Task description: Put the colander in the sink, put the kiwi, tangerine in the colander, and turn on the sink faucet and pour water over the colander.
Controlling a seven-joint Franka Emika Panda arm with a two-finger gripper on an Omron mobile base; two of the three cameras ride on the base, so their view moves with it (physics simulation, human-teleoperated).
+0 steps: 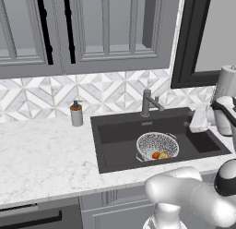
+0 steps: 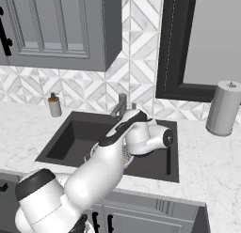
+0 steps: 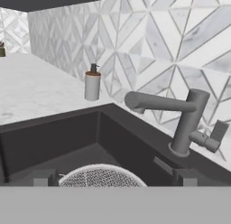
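Colander (image 1: 157,146) sits in sink (image 1: 115,131) w/ tangerine (image 1: 156,155) and kiwi (image 1: 164,155) inside: placement done. Remaining: faucet (image 3: 180,121) on. Gripper (image 3: 115,177) open, empty, above colander facing the faucet.

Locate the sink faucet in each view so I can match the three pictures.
Left base view: sink faucet upper centre, behind the sink, spout pointing right.
Right base view: sink faucet at centre, partly hidden by the arm.
Hand view: sink faucet right of centre, spout pointing left.
Shared landmark: soap pump bottle, left of the faucet everywhere.
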